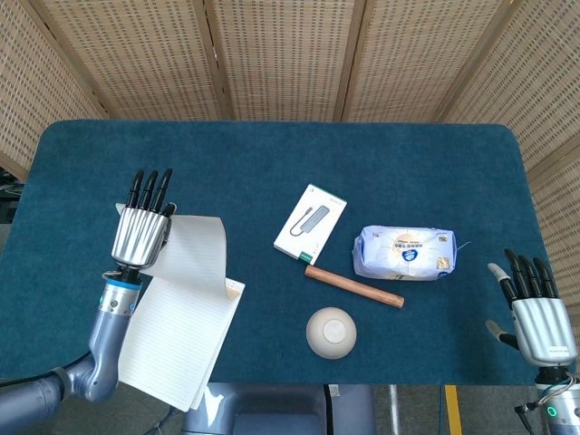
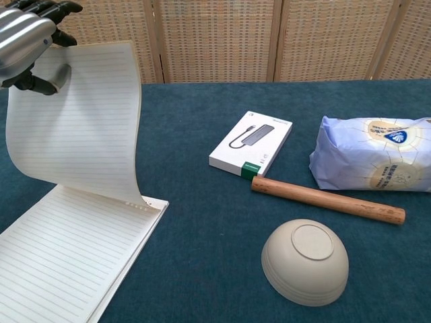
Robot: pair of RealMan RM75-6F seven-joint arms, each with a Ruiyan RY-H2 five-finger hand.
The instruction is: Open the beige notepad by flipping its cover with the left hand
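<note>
While lifted — one notepad [image 1: 177, 317], two hands.

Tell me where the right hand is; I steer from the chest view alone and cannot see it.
Observer: The right hand hovers by the blue felt-covered table's right edge, near the front, fingers spread, holding nothing.
Operator: My left hand holds the cover up. Does the lined beige paper notepad lie fully on the table?
Observer: No. The notepad's near corner juts past the table's front edge.
</note>
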